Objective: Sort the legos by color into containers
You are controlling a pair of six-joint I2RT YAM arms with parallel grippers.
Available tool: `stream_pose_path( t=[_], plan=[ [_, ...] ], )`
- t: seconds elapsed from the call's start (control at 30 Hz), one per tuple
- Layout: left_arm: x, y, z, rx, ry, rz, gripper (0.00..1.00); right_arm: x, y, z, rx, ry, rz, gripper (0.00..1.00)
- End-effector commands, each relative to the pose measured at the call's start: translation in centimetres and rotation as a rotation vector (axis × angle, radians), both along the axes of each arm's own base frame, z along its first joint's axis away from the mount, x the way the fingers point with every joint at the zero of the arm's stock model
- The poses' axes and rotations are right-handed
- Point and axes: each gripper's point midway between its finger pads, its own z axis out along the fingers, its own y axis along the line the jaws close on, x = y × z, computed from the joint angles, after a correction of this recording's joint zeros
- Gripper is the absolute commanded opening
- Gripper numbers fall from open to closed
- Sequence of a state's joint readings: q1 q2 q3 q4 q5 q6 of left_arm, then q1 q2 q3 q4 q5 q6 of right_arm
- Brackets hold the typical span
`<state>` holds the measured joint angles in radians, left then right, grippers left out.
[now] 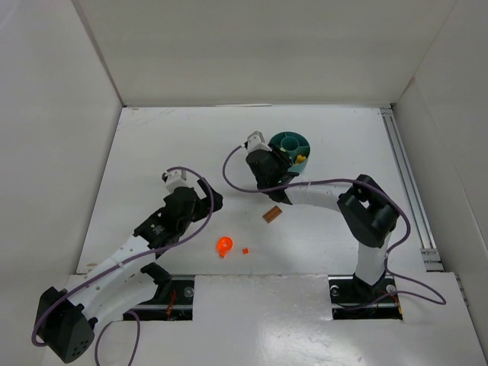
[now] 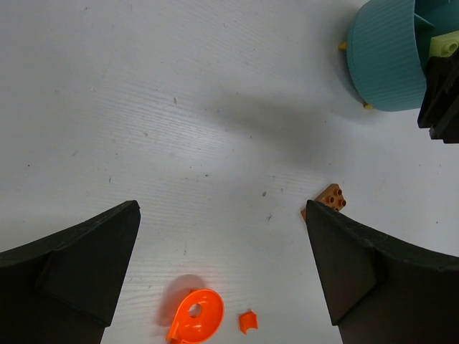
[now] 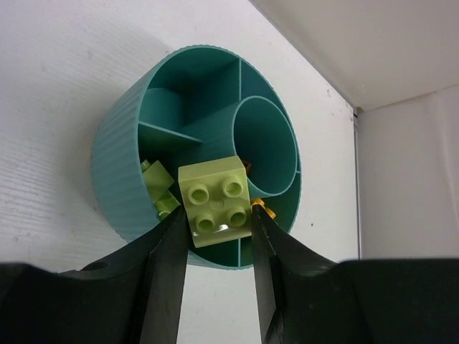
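Teal ribbed tub (image 3: 115,172); pale yellow-green brick (image 3: 215,201); brown brick (image 1: 271,215); orange round piece (image 1: 224,245); white table (image 1: 168,145).

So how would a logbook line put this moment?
right claw: holds pale green lego over teal tub | left claw: open, empty | loose: brown lego, round orange piece, orange bit

Right gripper (image 1: 292,159) at near rim of tub (image 1: 282,139). Brown brick (image 1: 271,214), round orange piece (image 1: 224,245) and orange bit (image 1: 245,250) lie loose on table (image 1: 168,145), apart from tub.
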<state>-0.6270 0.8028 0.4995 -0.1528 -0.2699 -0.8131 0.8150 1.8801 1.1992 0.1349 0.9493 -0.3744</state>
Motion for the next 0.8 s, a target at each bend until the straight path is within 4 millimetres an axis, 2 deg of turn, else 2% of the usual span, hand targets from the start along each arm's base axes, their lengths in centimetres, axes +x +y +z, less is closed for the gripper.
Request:
stream_pose_path(
  t=[0.0, 0.07, 0.17, 0.43, 0.7, 0.77],
  plan=[
    [0.4, 0.0, 0.9, -0.004, -0.046, 0.003, 1.00, -0.1, 0.2, 0.9, 0.018, -0.084, -0.024, 0.28],
    [0.4, 0.0, 0.9, -0.004, -0.046, 0.003, 1.00, -0.1, 0.7, 1.8, 0.035, -0.117, -0.009, 0.28],
    [0.5, -0.1, 1.1, -0.010, -0.053, 0.004, 1.00, -0.1, 0.6, 2.3, 0.032, -0.137, -0.002, 0.29],
    [0.6, -0.1, 0.8, -0.004, -0.046, 0.003, 1.00, -0.3, 0.8, 2.0, 0.058, -0.179, 0.051, 0.31],
    [0.8, -0.2, 0.3, 0.011, -0.038, -0.001, 1.00, -0.8, 0.9, 4.7, 0.099, -0.297, 0.106, 0.31],
    [0.9, -0.5, 0.3, 0.006, -0.035, -0.009, 1.00, -1.0, 0.7, 6.2, 0.129, -0.327, 0.103, 0.31]
  ],
)
